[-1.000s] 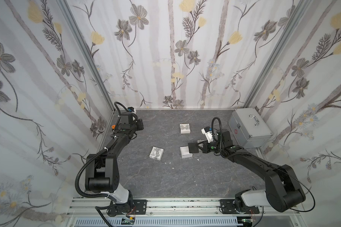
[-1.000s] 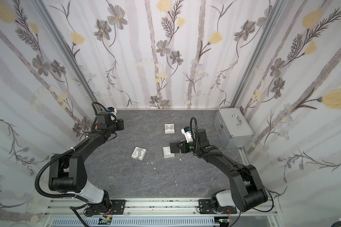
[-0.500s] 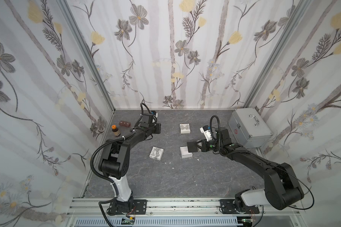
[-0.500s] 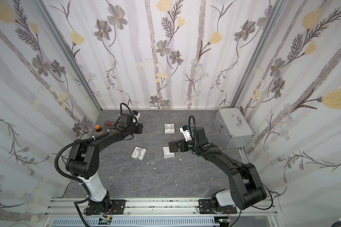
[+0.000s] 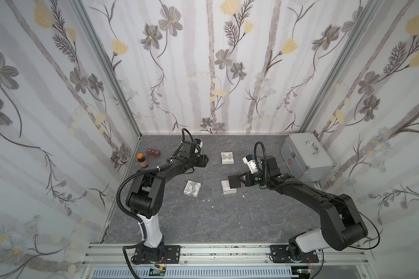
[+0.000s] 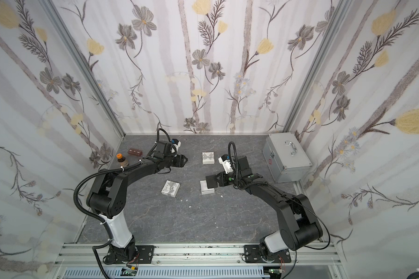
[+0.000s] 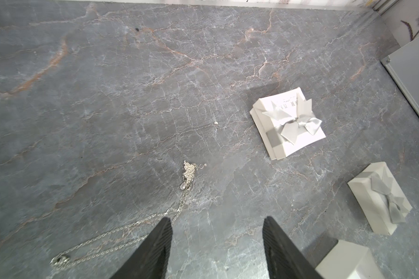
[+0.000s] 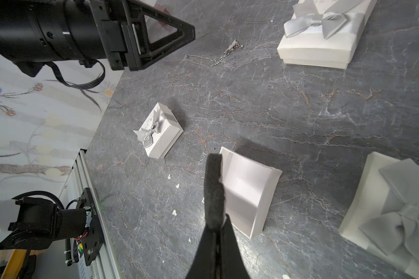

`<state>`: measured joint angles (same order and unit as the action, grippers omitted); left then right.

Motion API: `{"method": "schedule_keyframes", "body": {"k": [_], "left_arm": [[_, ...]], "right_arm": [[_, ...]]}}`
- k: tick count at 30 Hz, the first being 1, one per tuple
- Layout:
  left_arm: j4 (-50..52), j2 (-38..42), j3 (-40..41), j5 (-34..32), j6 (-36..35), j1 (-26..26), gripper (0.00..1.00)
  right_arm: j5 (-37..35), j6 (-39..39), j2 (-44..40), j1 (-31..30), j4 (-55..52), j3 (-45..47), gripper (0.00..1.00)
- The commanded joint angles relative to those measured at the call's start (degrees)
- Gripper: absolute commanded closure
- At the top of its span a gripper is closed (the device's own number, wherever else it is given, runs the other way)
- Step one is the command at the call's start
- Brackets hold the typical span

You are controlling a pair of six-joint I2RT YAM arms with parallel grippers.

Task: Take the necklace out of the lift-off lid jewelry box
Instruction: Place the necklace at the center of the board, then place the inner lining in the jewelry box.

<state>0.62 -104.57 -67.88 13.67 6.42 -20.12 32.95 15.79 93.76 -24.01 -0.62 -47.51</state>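
The thin silver necklace (image 7: 182, 201) lies stretched on the grey stone table, just ahead of my left gripper (image 7: 217, 219) and beside one finger; the same necklace (image 8: 213, 63) shows in the right wrist view. The left gripper (image 5: 205, 160) is open and holds nothing. The jewelry box base (image 5: 228, 189) (image 8: 247, 190) stands open and empty, white inside. Just above it, my right gripper (image 5: 240, 180) (image 8: 219, 224) is shut on a black foam pad (image 5: 234, 181) (image 6: 211, 182). A bow-topped lid (image 7: 380, 198) lies beside the base.
A closed white bow box (image 5: 227, 157) sits at the back middle and another bow box (image 5: 192, 189) in front of the left gripper. A silver metal case (image 5: 305, 154) fills the back right. An orange-capped bottle (image 5: 142, 160) and a brown block (image 5: 153, 152) stand back left.
My left arm has swung from the back left corner to the back middle of the table, and its jaws have gone from shut to open. The right arm has hardly moved.
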Motion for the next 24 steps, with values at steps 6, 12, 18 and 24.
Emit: {"method": "schedule_keyframes", "body": {"k": [6, 12, 18, 24], "left_arm": [[-4.31, 11.15, 12.05, -1.63, -1.57, -1.97, 0.33], [-8.31, 19.81, 22.61, -3.05, -1.61, -5.63, 0.29], [-14.68, 22.96, 29.95, -2.44, -0.01, -8.71, 0.29], [-19.25, 19.87, 30.87, -3.30, 0.82, -11.73, 0.31]], "right_arm": [[0.19, 1.13, 2.54, -1.15, 0.63, -1.57, 1.00], [-0.50, 1.95, 4.87, -1.53, 0.34, -3.25, 1.00], [-1.05, 3.09, 7.91, -1.65, -0.19, -5.44, 1.00], [-1.05, 3.45, 10.07, -1.93, -2.25, -6.90, 1.00]]}}
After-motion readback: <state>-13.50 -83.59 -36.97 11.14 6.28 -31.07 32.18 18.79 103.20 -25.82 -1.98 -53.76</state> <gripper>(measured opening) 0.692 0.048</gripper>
